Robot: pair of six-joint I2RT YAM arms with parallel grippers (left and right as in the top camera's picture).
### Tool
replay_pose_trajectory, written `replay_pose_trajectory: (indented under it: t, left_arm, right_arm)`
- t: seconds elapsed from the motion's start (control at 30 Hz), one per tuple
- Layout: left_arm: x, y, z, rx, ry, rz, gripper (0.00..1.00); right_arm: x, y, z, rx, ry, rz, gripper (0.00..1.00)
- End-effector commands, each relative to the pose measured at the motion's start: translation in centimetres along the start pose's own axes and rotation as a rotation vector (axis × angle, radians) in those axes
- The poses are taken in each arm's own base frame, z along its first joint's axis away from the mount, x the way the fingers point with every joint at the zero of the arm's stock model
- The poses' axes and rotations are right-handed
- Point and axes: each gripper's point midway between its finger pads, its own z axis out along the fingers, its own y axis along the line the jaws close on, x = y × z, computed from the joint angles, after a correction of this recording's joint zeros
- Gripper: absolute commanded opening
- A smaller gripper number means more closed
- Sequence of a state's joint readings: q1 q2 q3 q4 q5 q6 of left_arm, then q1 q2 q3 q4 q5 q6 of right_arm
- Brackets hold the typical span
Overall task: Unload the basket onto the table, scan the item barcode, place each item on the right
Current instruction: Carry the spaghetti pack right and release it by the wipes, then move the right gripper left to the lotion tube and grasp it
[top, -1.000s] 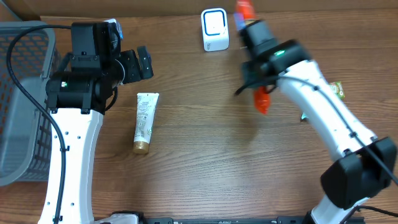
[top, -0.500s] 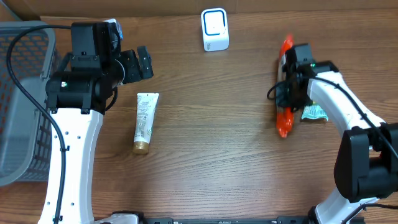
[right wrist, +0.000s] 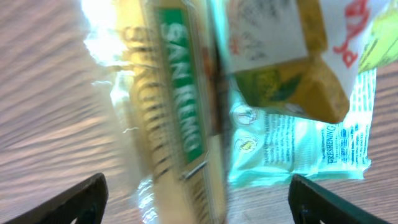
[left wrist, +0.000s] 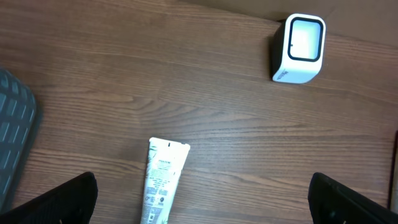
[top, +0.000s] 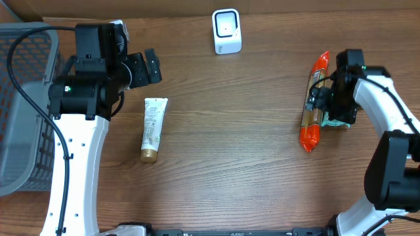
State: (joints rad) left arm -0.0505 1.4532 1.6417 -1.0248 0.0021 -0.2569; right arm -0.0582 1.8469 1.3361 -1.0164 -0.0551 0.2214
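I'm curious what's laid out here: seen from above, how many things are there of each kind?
Tubes: 1, white tube
Packets: 3, long orange packet, pale teal packet, green snack packet
Scanners: 1, white scanner
Baskets: 1, grey basket
Total: 6

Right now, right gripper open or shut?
Open. The right gripper has its fingers wide apart either side of the San Remo packet, not pinching it.

The overhead camera looks straight down on the whole table (top: 216,164), the left wrist camera faces the scanner (left wrist: 298,48) at its one o'clock, overhead's twelve, and the right wrist camera sits close above the spaghetti packet (right wrist: 180,112).
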Motion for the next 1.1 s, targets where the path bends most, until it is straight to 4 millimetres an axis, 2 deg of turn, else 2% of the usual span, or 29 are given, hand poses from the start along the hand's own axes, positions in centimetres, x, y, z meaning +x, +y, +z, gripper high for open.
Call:
replay_pose_trajectory:
  t: [0.0,0.1,0.2,0.3,0.4,0.47,0.63,0.9,0.93,1.07]
  left_arm:
    - [-0.3,0.1,-0.2,-0.008,-0.012,-0.011,1.0]
    - [-0.3,0.1,-0.2,-0.008,-0.012,-0.011,1.0]
    - [-0.3,0.1,-0.2,-0.008,-0.012,-0.011,1.0]
    - [-0.3,0.1,-0.2,-0.008,-0.012,-0.011,1.0]
    - [-0.3,0.1,-0.2,-0.008,-0.012,-0.011,1.0]
    - [-0.3,0.1,-0.2,-0.008,-0.012,-0.011,1.0]
    - [-0.3,0.1,-0.2,-0.008,-0.012,-0.011,1.0]
    - [-0.3,0.1,-0.2,-0.008,-0.012,-0.011,1.0]
    - [-0.3,0.1,-0.2,-0.008,-0.012,-0.011,1.0]
    - [-0.3,0.1,-0.2,-0.008,-0.012,-0.011,1.0]
  right_arm:
    - [-3.1,3.0,-5.2,-0.094,-0.113,-0.042,0.94]
    - [-4.0,5.4,-8.3,-0.176,-0.145,-0.071,0.94]
    - [-4.0,9.7,-11.1,-0.353,-0.156,-0.129,0.97]
    - [-2.8,14.1,-12.3,-0.524,-0.135,-0.207,1.0]
    - [-1.4,17.7,-12.3,-0.594,-0.13,-0.294,1.0]
    - [-0.3,19.9,-12.1,-0.612,-0.129,-0.351,1.0]
    - [3.9,26.5,-10.5,-0.653,-0.102,-0.503,1.0]
    - [9.4,36.4,-5.7,-0.74,-0.064,-0.581,1.0]
    - [11.3,38.9,-4.3,-0.775,-0.064,-0.628,1.0]
    - [14.3,41.9,-2.1,-0.803,-0.062,-0.715,1.0]
